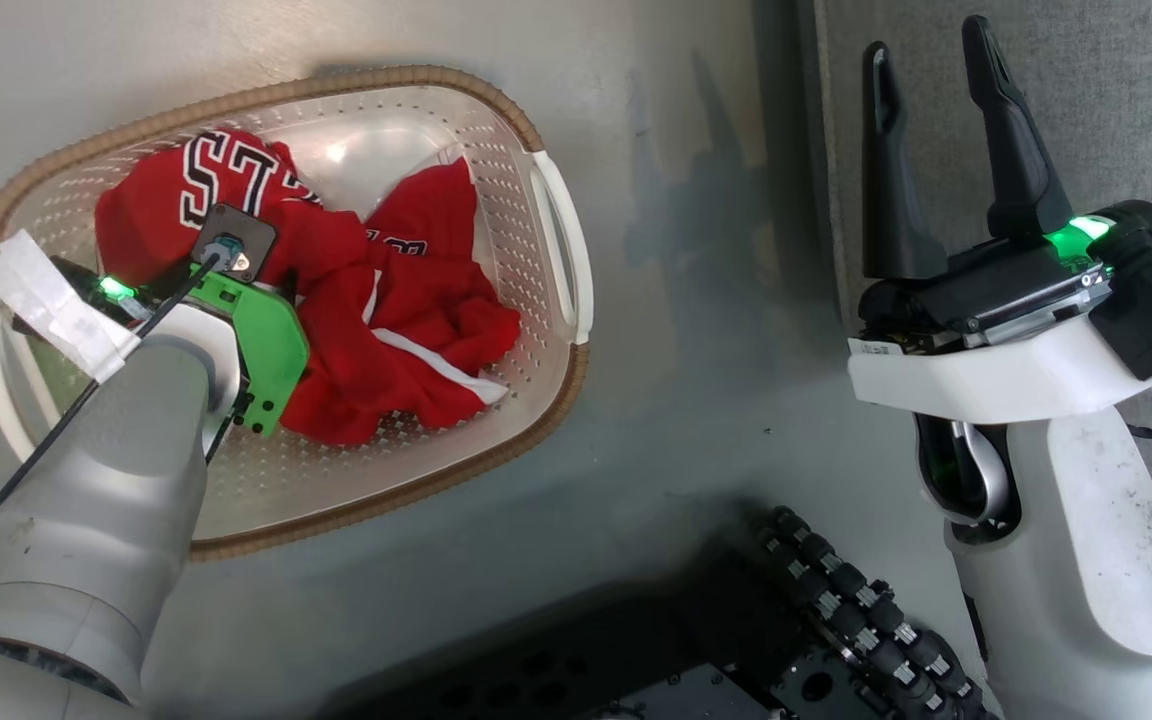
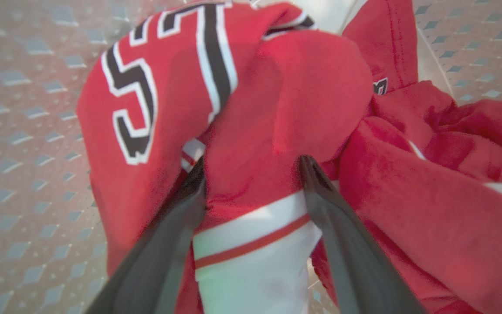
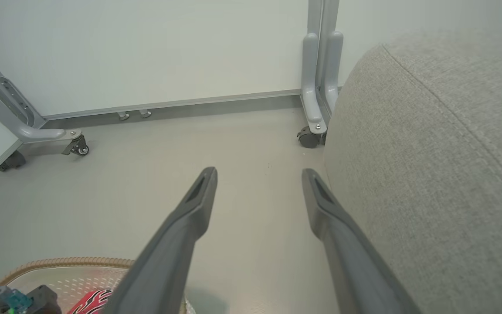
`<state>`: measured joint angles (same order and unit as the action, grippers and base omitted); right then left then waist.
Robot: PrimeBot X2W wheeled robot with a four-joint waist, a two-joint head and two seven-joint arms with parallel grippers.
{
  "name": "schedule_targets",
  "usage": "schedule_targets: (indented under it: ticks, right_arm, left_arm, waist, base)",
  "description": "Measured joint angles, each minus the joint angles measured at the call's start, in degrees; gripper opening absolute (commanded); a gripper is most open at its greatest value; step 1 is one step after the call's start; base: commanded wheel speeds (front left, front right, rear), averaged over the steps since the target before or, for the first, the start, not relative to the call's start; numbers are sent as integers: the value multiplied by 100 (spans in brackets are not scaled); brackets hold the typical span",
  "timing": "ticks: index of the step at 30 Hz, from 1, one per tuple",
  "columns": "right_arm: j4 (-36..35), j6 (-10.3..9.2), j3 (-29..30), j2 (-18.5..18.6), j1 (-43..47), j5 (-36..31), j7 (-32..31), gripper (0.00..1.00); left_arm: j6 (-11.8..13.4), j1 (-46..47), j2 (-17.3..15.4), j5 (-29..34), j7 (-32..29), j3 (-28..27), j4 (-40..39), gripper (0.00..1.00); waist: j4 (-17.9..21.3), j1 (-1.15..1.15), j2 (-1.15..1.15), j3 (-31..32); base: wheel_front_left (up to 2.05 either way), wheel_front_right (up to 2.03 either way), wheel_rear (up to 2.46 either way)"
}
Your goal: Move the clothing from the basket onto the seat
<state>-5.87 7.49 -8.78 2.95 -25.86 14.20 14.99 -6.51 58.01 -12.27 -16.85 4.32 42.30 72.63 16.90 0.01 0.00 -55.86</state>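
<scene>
Left tool spread wide astride clothing in basket | right tool parted, empty, beside seat

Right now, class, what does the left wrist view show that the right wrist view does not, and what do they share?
Left wrist view: open left gripper astride a fold of the lettered red jersey. Right wrist view: open right gripper over the floor, grey seat beside it, a wheeled frame. Shared: the basket and red clothing.
</scene>
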Motion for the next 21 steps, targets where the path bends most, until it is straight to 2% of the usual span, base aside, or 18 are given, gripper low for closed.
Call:
schedule_targets:
  ticks: [14,19,20,21]
  right_arm:
    - [78,0,-265,-2,-35,325,0,100]
    - [80,0,-296,-2,-31,386,0,100]
    - [80,0,-296,-2,-31,388,0,100]
    - [81,0,-294,-1,-31,389,0,100]
  left_arm:
    - [632,208,-215,214,-795,277,76,100]
    - [702,231,-205,222,-1092,330,54,100]
    - [694,235,-200,198,-1139,326,52,94]
    - [681,240,-200,186,-1173,326,52,29]
  waist:
    - [367,-1,0,-468]
    - [392,-1,0,-496]
    - [393,-1,0,-498]
    - [394,-1,0,-499]
  base:
    - [0,0,0]
    - [0,0,0]
    - [0,0,0]
    - [0,0,0]
